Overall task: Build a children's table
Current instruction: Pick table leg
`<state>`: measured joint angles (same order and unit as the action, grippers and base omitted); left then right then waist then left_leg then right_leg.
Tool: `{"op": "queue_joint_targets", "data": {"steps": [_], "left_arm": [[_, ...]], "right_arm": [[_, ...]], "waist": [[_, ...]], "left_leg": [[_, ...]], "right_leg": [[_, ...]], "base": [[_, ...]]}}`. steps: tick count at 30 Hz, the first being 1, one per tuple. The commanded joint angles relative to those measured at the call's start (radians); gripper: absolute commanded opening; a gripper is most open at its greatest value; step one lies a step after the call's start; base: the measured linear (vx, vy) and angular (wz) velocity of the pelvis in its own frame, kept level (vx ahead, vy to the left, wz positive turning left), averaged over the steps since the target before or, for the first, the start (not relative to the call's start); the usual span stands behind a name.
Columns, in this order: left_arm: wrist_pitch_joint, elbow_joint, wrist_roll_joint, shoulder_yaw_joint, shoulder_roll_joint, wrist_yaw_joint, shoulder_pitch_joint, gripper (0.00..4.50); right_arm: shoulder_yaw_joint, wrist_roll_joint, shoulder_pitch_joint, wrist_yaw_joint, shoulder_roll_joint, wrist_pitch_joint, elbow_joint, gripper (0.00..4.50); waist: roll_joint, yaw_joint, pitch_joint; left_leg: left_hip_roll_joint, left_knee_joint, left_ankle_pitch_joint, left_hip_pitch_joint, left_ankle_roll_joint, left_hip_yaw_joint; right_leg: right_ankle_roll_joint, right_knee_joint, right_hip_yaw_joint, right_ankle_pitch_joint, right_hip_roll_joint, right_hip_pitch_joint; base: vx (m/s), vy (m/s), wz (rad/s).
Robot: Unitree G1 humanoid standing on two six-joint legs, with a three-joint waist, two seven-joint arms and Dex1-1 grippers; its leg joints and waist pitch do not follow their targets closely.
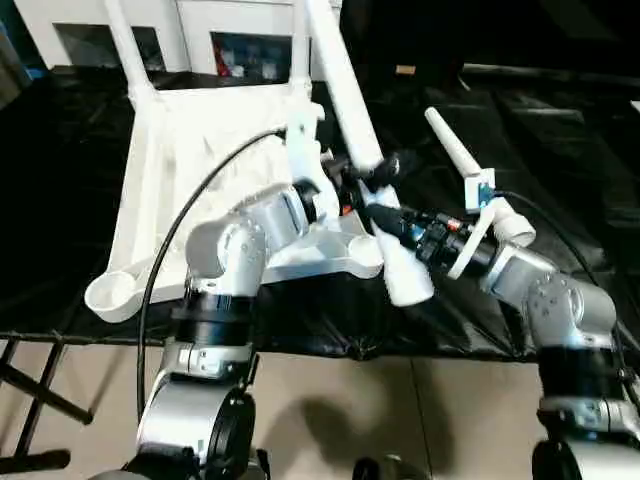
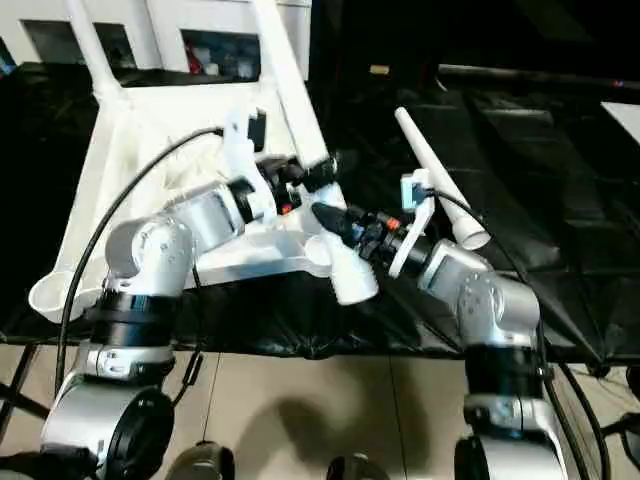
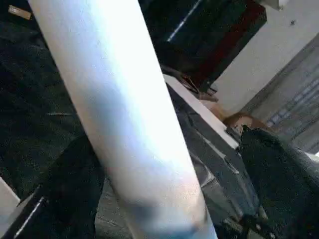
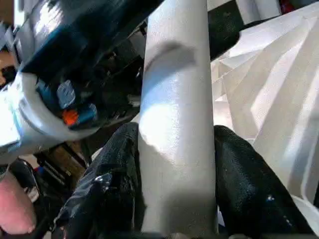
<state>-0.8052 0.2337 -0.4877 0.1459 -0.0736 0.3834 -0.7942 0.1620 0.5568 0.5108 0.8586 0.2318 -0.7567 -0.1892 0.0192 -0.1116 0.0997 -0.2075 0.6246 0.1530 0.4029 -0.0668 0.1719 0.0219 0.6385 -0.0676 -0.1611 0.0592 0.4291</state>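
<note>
Now, both grippers on one leg, upturned tabletop behind.
Right gripper (image 1: 385, 222) clenched around the slanted white leg (image 1: 350, 90) near its thick end; left gripper (image 1: 372, 168) spread wide with the same leg between its fingers (contact unclear). Tabletop (image 1: 160, 190) lying ribs-up on the black sheet (image 1: 560, 130), another leg (image 1: 455, 145) loose beside the right arm.

The near right corner of the tabletop (image 1: 200, 180) is crowded: the right hand (image 1: 385, 215) grips a slanting leg (image 1: 350, 90) between its fingers (image 4: 249, 184), with the left hand (image 1: 375, 170) spread wide around the same leg just above. A loose leg (image 1: 470, 175) lies on the worktop (image 1: 560, 150) just beyond the right arm. Two upright legs (image 1: 125, 50) stand at the far corners. The near left socket (image 1: 115, 292) is unobstructed.
</note>
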Motion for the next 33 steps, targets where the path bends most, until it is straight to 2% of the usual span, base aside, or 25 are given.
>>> {"op": "queue_joint_targets", "data": {"steps": [1,5,7,8,11,14,15,17,21,23,28,30,33], "left_arm": [[-0.014,0.000,-0.008,0.009,-0.011,-0.041,-0.018,4.09],[-0.026,-0.008,0.001,0.030,-0.045,-0.127,-0.018,3.68],[-0.015,-0.005,0.013,0.045,-0.067,-0.189,-0.020,3.63],[-0.007,-0.001,0.019,0.053,-0.079,-0.219,-0.020,3.57],[0.031,0.005,0.044,0.064,-0.104,-0.282,-0.017,3.23],[0.049,0.004,0.051,0.066,-0.113,-0.303,-0.015,3.14],[0.054,0.004,0.048,0.071,-0.120,-0.314,-0.014,2.89],[0.060,0.001,0.043,0.079,-0.126,-0.324,-0.016,2.77],[0.060,-0.005,0.023,0.083,-0.128,-0.337,-0.023,2.44],[0.053,-0.005,0.016,0.080,-0.127,-0.338,-0.024,2.26],[0.046,0.008,-0.002,0.077,-0.122,-0.329,-0.027,2.08],[0.054,0.017,-0.001,0.072,-0.105,-0.305,-0.030,2.01],[0.069,0.036,-0.007,0.061,-0.067,-0.238,-0.042,1.96]], "right_arm": [[-0.032,-0.044,0.003,-0.050,-0.012,0.014,0.053,1.81],[-0.087,-0.123,0.005,-0.169,-0.060,0.042,0.110,1.81],[-0.113,-0.147,0.004,-0.218,-0.080,0.052,0.133,1.81],[-0.126,-0.159,0.003,-0.245,-0.087,0.059,0.144,1.81],[-0.149,-0.195,0.014,-0.307,-0.111,0.076,0.165,1.81],[-0.164,-0.218,0.017,-0.326,-0.119,0.092,0.181,1.81],[-0.170,-0.228,0.017,-0.337,-0.125,0.099,0.193,1.81],[-0.181,-0.236,0.015,-0.341,-0.127,0.102,0.208,1.81],[-0.208,-0.263,0.017,-0.364,-0.119,0.132,0.220,1.81],[-0.208,-0.261,0.017,-0.368,-0.120,0.135,0.222,1.81],[-0.189,-0.253,0.019,-0.372,-0.126,0.131,0.212,1.81],[-0.176,-0.235,0.024,-0.353,-0.118,0.120,0.206,2.37],[-0.155,-0.181,0.044,-0.278,-0.077,0.082,0.188,2.59]], "waist": [[0.012,-0.002,-0.101],[0.012,0.001,-0.104],[0.013,0.002,-0.102],[0.010,0.002,-0.103],[0.008,0.004,-0.102],[0.007,0.003,-0.103],[0.006,0.004,-0.105],[0.006,0.005,-0.107],[0.009,0.004,-0.108],[0.009,0.004,-0.106],[0.009,0.007,-0.104],[0.009,0.007,-0.104],[0.010,0.005,-0.104]], "left_leg": [[-0.011,-0.066,0.182,-0.018,0.014,-0.005],[-0.014,-0.069,0.188,-0.023,0.005,-0.006],[-0.014,-0.071,0.202,-0.024,0.004,-0.006],[-0.015,-0.071,0.204,-0.024,0.001,-0.006],[-0.015,-0.076,0.226,-0.028,-0.005,-0.008],[-0.018,-0.080,0.223,-0.029,-0.009,-0.010],[-0.018,-0.080,0.218,-0.029,-0.010,-0.010],[-0.019,-0.081,0.197,-0.027,-0.009,-0.010],[-0.017,-0.078,0.175,-0.026,-0.003,-0.006],[-0.016,-0.078,0.181,-0.026,-0.003,-0.005],[-0.016,-0.079,0.199,-0.027,-0.006,-0.005],[-0.016,-0.080,0.203,-0.028,-0.007,-0.005],[-0.016,-0.079,0.208,-0.029,-0.002,-0.005]], "right_leg": [[0.099,-0.108,0.035,-0.390,0.071,-0.064],[0.100,-0.109,0.036,-0.379,0.071,-0.059],[0.097,-0.112,0.035,-0.383,0.071,-0.059],[0.097,-0.111,0.036,-0.381,0.072,-0.059],[0.084,-0.115,0.036,-0.379,0.071,-0.058],[0.083,-0.112,0.037,-0.355,0.071,-0.059],[0.088,-0.111,0.037,-0.333,0.072,-0.062],[0.102,-0.104,0.039,-0.276,0.071,-0.065],[0.122,-0.099,0.042,-0.230,0.073,-0.067],[0.127,-0.100,0.042,-0.239,0.073,-0.068],[0.113,-0.105,0.042,-0.273,0.072,-0.067],[0.106,-0.106,0.041,-0.285,0.072,-0.066],[0.093,-0.109,0.041,-0.301,0.071,-0.067]], "base": [[0.000,0.000,0.00],[0.000,0.000,0.00],[0.000,0.000,0.00],[0.000,0.000,0.00],[0.000,0.000,0.00],[0.000,0.000,0.00],[0.000,0.000,0.00],[0.000,0.000,0.00],[0.000,0.000,0.00],[0.000,0.000,0.00],[0.000,0.000,0.00],[0.000,0.000,0.00],[0.000,0.000,0.00]]}}
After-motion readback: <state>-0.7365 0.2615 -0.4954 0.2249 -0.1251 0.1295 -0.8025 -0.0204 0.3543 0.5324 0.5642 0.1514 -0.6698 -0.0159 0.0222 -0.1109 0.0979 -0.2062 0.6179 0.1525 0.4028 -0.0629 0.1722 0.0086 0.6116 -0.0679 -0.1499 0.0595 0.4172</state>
